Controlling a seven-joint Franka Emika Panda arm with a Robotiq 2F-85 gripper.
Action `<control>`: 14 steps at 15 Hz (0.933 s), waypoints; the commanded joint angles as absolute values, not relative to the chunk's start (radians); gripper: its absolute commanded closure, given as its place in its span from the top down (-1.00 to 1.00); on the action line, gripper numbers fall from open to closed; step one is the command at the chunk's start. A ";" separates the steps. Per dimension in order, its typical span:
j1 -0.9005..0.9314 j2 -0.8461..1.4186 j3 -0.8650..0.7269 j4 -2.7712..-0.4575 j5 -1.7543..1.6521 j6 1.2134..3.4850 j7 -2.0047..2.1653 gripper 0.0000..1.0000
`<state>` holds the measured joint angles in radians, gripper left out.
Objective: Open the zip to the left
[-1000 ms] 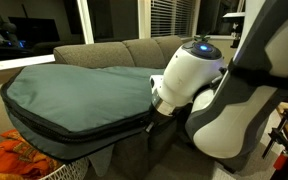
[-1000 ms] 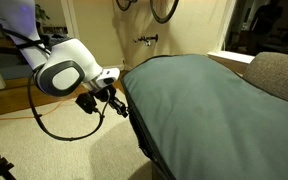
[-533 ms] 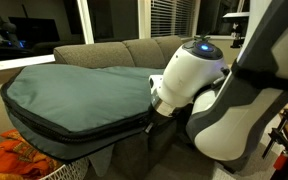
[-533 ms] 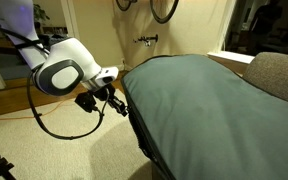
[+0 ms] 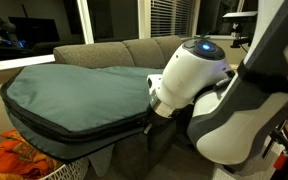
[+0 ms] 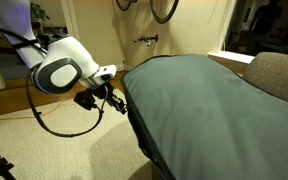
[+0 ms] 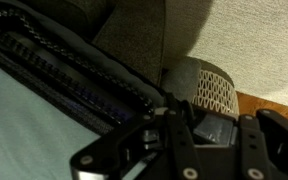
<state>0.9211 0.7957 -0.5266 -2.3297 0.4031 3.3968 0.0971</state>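
Currently the gripper (image 6: 115, 100) sits at the zip (image 7: 74, 72) of the bag (image 6: 204, 100); whether clamped, I cannot tell.

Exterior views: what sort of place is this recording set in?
Most likely a home living room: a grey sofa, carpeted floor, and what look like bicycle wheels hanging by the wall.

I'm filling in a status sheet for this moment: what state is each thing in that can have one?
bag: lying flat across the sofa, broad side up.
zip: runs along the bag's rim, teeth showing in the wrist view; open or shut there, cannot tell.
gripper: at the bag's rim by the zip; whether it is open or shut, cannot tell.
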 commanded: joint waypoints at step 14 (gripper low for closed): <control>1.028 0.766 -0.562 -2.344 0.392 3.367 0.082 0.58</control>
<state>1.0225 0.7967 -0.5492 -2.3237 0.4014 3.3923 0.0953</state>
